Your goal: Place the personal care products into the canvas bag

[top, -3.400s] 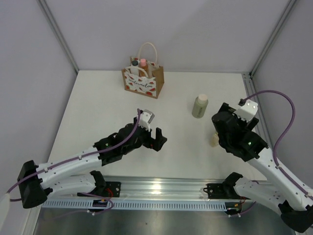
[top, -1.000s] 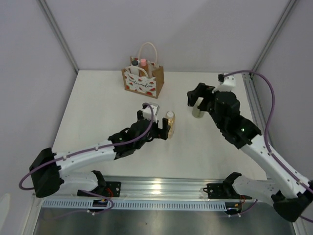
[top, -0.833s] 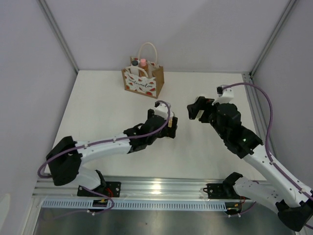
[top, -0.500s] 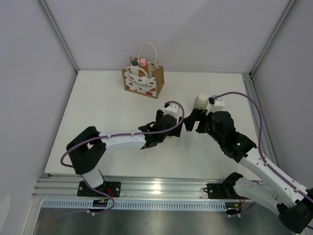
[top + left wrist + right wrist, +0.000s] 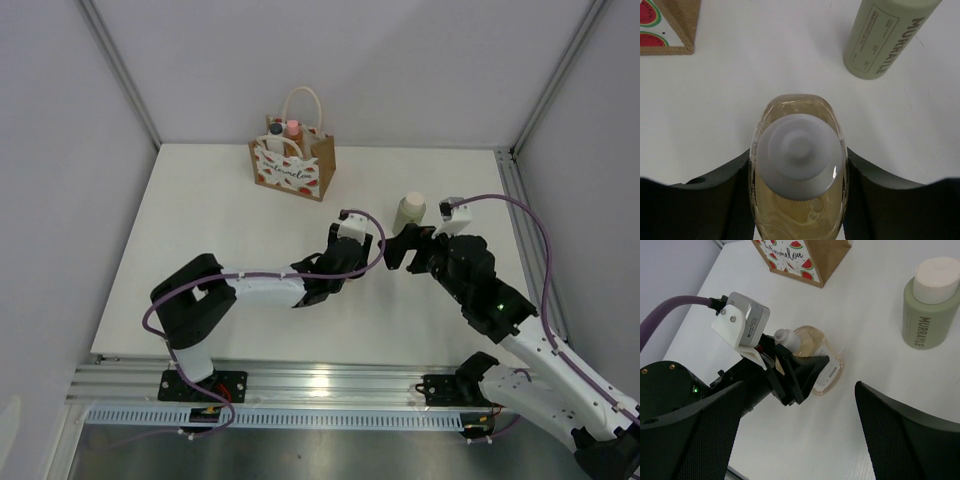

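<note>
My left gripper (image 5: 797,155) is shut on the amber bottle (image 5: 797,165) with the white cap, its jaws pressed against both sides. The bottle's base is at the table surface in the right wrist view (image 5: 816,362). My right gripper (image 5: 800,390) is open and empty, hovering just right of the left gripper (image 5: 362,258) in the top view (image 5: 402,250). The pale olive-beige bottle (image 5: 408,213) stands upright just behind them. The canvas bag (image 5: 292,168) stands at the back. It holds the peach bottle with the pink cap (image 5: 293,128) and the black-lidded jar (image 5: 275,128).
The two grippers are close together at mid-table. The olive bottle (image 5: 930,305) is a short way right of the held bottle. The bag's watermelon panel (image 5: 790,252) faces the arms. Grey walls enclose the table.
My left arm has stretched to the right with the amber bottle in its jaws. My right gripper has moved left, and now faces the left gripper.
</note>
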Controlling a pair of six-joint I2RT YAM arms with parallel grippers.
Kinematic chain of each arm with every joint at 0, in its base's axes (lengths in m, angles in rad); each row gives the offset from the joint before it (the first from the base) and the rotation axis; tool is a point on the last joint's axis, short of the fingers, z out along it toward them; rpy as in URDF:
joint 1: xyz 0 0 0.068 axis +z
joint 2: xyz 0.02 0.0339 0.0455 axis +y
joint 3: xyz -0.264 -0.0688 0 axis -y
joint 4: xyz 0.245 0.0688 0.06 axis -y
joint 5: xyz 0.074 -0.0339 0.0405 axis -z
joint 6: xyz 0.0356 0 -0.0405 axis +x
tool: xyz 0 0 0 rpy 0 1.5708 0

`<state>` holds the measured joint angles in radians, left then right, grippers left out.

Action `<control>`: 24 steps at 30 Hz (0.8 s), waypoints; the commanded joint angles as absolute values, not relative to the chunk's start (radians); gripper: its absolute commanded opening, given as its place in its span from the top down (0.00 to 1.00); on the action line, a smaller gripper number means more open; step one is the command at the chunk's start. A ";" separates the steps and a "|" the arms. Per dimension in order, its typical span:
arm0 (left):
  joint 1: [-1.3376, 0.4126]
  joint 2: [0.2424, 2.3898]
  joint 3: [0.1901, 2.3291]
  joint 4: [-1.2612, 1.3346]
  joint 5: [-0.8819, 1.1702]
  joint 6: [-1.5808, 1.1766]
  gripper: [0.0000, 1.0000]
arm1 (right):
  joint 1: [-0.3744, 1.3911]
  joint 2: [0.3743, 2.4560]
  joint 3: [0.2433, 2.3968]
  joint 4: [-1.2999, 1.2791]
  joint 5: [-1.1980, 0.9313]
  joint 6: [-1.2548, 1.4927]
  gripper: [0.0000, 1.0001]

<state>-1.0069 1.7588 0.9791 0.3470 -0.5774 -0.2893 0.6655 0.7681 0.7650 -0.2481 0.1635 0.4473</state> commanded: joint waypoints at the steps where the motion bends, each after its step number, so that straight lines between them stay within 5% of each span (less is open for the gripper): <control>1: -1.008 1.760 0.965 0.483 -0.612 -0.278 0.86 | 0.664 0.739 0.762 -0.213 0.161 0.445 0.06; 3: -1.006 1.747 0.959 0.492 -0.624 -0.272 0.99 | 0.664 0.735 0.761 -0.215 0.161 0.445 0.07; 24: -0.641 1.693 1.454 0.153 -0.423 -0.120 1.00 | 0.664 0.641 0.739 -0.221 0.146 0.476 0.06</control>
